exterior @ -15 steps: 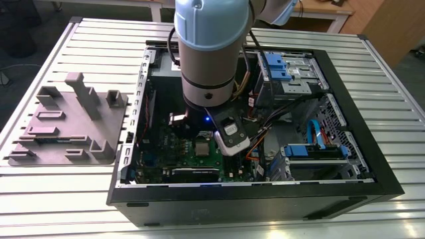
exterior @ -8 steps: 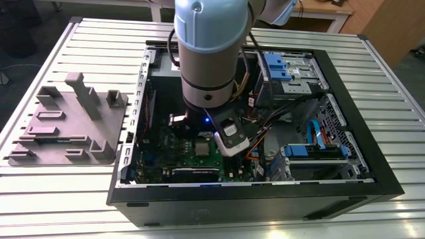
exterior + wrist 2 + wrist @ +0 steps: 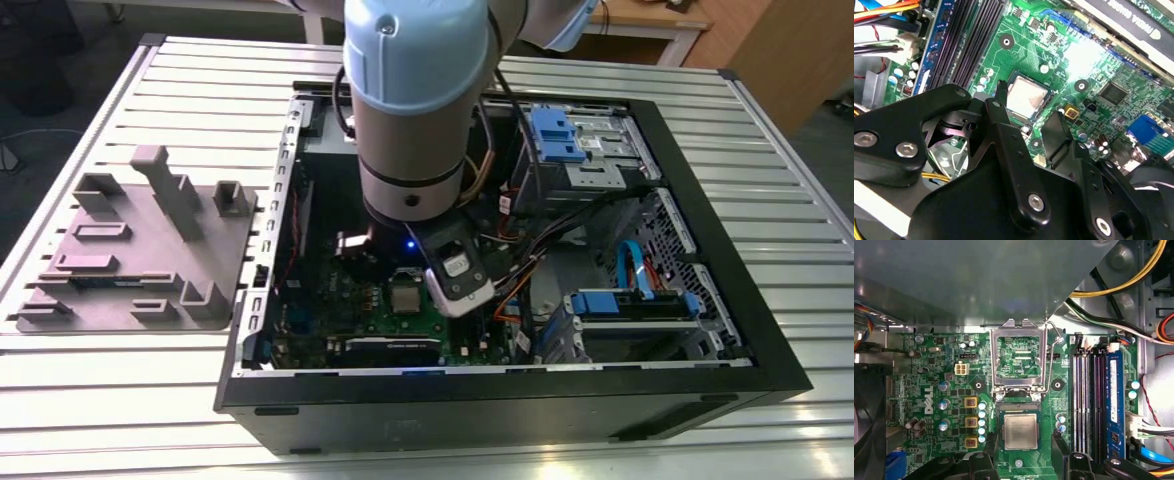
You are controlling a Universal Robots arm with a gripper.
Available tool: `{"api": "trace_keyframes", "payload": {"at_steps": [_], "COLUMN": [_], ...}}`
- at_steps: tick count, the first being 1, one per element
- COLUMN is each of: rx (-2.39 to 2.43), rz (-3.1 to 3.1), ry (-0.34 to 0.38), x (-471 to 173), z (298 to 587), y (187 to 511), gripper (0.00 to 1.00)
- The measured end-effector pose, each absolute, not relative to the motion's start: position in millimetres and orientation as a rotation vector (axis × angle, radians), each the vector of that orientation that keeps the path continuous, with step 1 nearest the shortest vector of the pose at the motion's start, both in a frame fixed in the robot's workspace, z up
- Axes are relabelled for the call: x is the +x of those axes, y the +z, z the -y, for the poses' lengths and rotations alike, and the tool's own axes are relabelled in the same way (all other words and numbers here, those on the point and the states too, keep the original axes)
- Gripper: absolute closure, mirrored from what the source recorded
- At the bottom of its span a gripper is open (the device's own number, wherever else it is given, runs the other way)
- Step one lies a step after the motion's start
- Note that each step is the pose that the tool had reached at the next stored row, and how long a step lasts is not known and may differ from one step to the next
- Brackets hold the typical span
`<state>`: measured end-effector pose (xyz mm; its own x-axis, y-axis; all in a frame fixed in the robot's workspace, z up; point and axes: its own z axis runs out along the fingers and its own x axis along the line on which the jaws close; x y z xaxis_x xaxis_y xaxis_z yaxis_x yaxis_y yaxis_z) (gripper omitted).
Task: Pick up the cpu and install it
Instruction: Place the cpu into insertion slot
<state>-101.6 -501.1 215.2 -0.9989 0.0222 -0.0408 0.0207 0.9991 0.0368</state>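
One small square chip is the centre of this work: the cpu (image 3: 1020, 431), pale and silvery, lies flat in its socket on the green board (image 3: 929, 390). The hand (image 3: 1029, 106) hangs just above it. Its two black fingers (image 3: 1004, 125) are spread wider than the chip, one at each side, and they hold nothing. Just beside the chip, the metal frame (image 3: 1019, 329) of the socket stands swung up and open. From this I judge that the carrying and the placing are done, but the locking is not, because nothing presses the chip down. Whether it sits fully on its contacts I cannot say for sure, since the chip itself hides them in both wrist views. Near the socket stand the dark memory sticks (image 3: 1088, 400), and a grey metal box (image 3: 979, 280) hangs over the far part of the board. In the exterior view the arm (image 3: 414, 100) reaches down into the open computer case (image 3: 534, 405), and its wrist leaves the chip in sight. The case rests on a slatted worktop (image 3: 120, 400), and a grey moulded holder (image 3: 134, 250) lies right beside it, at the exterior view's left.
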Motion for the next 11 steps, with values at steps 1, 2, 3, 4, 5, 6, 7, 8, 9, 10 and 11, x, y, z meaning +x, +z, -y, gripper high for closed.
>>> {"api": "trace_keyframes", "payload": {"at_steps": [1,2,3,4,5,6,7,8,9,10,11], "rx": [0.033,0.033,0.033,0.033,0.033,0.033,0.033,0.033,0.033,0.033,0.033], "rz": [-3.100,-3.100,-3.100,-3.100,-3.100,-3.100,-3.100,-3.100,-3.100,-3.100,-3.099], "ry": [0.056,0.057,0.057,0.056,0.056,0.056,0.056,0.056,0.056,0.057,0.057], "x": [-101.5,-101.5,-101.5,-101.5,-101.5,-101.4,-101.4,-101.4,-101.4,-101.3,-101.2], "z": [501.0,501.0,500.9,500.8,500.6,500.6,500.6,500.6,500.5,500.4,499.9], "y": [214.6,213.9,213.2,212.5,212.1,212.1,212.0,212.1,212.0,211.8,211.6], "gripper": [0.46,0.46,0.46,0.46,0.46,0.46,0.46,0.46,0.46,0.46,0.46]}}
